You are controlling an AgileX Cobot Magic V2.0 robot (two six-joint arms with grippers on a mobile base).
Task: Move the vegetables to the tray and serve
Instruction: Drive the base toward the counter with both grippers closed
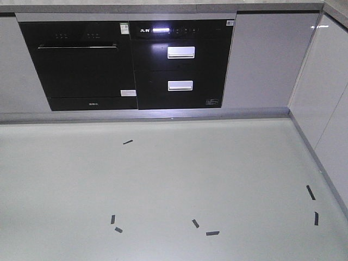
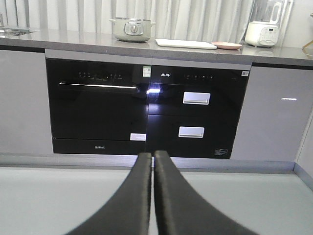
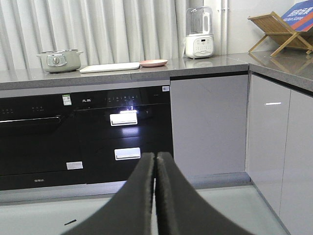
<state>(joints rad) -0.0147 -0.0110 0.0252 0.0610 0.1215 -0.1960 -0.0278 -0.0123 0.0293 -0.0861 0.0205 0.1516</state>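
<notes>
The cream tray [image 2: 186,44] lies flat on the grey countertop, far ahead and above both grippers; the right wrist view shows the same tray [image 3: 110,67] from the right. A round pink plate [image 2: 226,45] sits just right of it, and the pink plate [image 3: 153,62] shows again in the right wrist view. No vegetables can be made out from this distance. My left gripper [image 2: 152,155] is shut with nothing in it, well above the floor. My right gripper [image 3: 156,156] is likewise shut and empty. Neither gripper shows in the front view.
A grey-green pot [image 2: 131,29] stands left of the tray and a white blender [image 2: 264,22] to its right. Black built-in appliances [image 1: 128,62] fill the cabinet front. A side cabinet run [image 1: 326,92] closes the right. Black tape marks [image 1: 212,233] dot the floor.
</notes>
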